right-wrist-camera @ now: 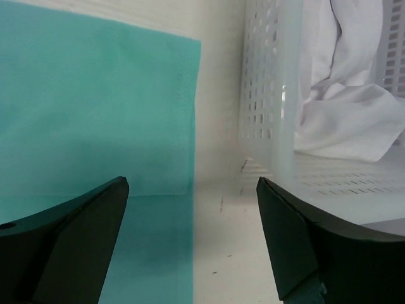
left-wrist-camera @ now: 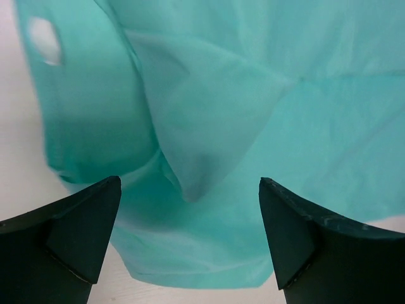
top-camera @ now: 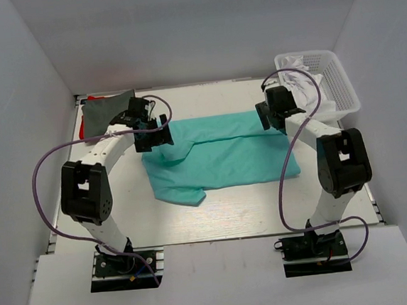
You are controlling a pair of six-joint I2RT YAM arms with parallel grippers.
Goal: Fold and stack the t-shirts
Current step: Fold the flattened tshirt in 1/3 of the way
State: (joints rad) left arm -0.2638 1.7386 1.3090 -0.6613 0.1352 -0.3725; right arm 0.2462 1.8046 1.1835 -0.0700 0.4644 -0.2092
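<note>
Left fingers (left-wrist-camera: pixel 69 234) stand wide apart with nothing between them, over the far left corner of the green shirt (top-camera: pixel 225 154). The right fingers (right-wrist-camera: pixel 69 247) are just as wide and empty at its far right corner.

The green shirt lies flat across the middle of the surface (top-camera: pixel 252 216), with a rumpled sleeve sticking out at the near left. It looks thin, light and limp, so I'd expect it to sag and crease wherever it isn't held. Pinching a hem or corner at both ends together seems the safest way to lift it.

A grey shirt (top-camera: pixel 107 109) sits in the far left corner with a sliver of red shirt (top-camera: pixel 82 129) showing beside it, close to the left fingers. On the right, the basket (top-camera: pixel 340 87) wall stands just beside the green shirt's edge, which leaves little room there. The near half of the surface is open.
</note>
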